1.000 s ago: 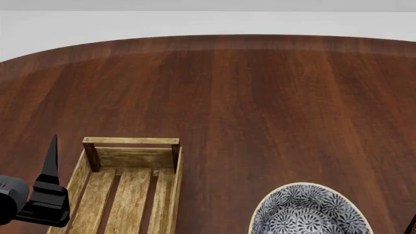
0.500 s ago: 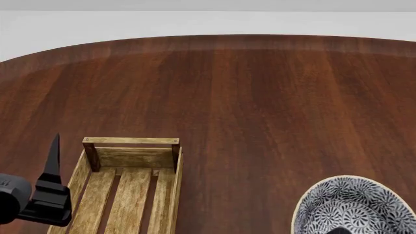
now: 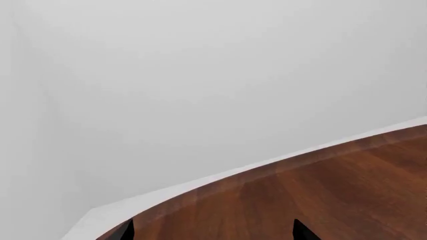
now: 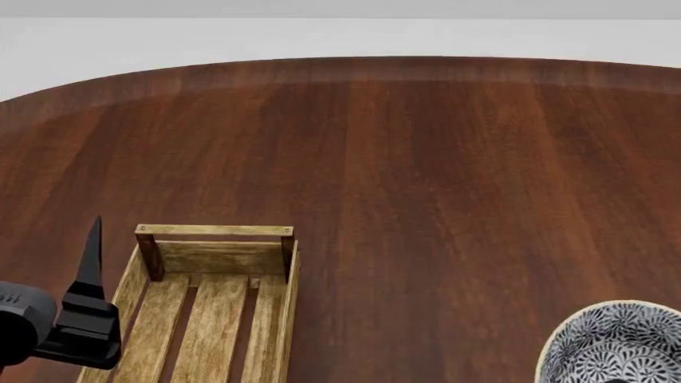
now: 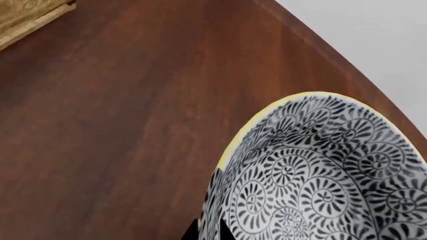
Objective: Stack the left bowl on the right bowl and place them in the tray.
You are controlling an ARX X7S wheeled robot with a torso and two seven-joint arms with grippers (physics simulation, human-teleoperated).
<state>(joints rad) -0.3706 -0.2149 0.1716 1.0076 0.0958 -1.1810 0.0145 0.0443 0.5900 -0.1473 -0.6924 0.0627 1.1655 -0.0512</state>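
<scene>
You had one patterned bowl in view, cut off at the near right edge of the round wooden table; in the right wrist view the same bowl filled much of the frame, and whether a second bowl sat nested beneath it could not be told. You had one slatted wooden tray, at the table's near left edge. You had two grippers showing, the right gripper at the bowl's rim and the left gripper, with two dark fingertips visible in its wrist view.
</scene>
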